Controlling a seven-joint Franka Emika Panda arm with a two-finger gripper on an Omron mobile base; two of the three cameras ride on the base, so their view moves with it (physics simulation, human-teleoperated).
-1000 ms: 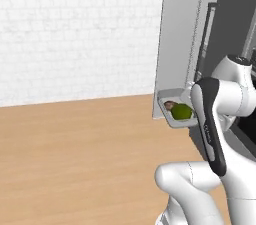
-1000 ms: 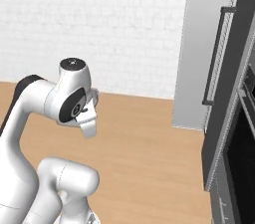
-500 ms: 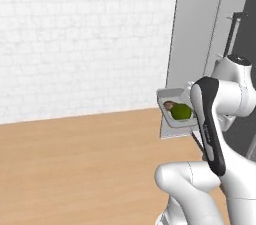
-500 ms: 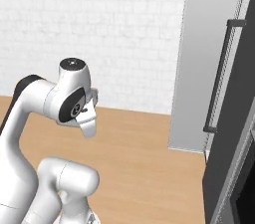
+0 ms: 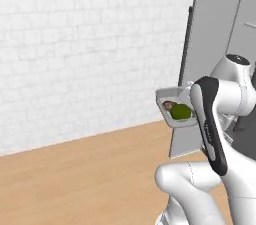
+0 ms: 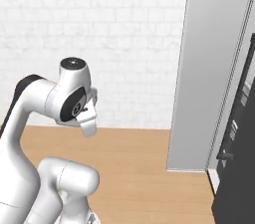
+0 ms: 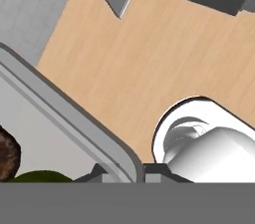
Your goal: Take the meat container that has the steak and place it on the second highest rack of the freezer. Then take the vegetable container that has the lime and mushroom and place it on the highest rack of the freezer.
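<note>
The vegetable container (image 5: 176, 107) is riding in the air beside the arm, well above the wooden floor (image 5: 90, 174), with the grey freezer (image 5: 212, 34) standing just behind it. Looking along the hand, the tool (image 7: 123, 173) is pinching the container's rim right at 1 rounded corner, with 1 dark finger tip on each side of the lip. It is a shallow, stiff-looking pale tray, so it is probably keeping its shape, but a corner grip is leaving nearly all of its body hanging out to 1 side, and that is likely making it want to droop or twist. The load looks light: the lime (image 5: 180, 112) is sitting as a round dark-green ball filling much of the tray, and the mushroom (image 5: 168, 104) is lying touching or just beside it as a small brown lump. The lime looks ready to roll if the tray is tipping, and the low walls are offering little to stop it. Keeping the tray level is looking like the main concern while carrying it toward the highest rack.
</note>
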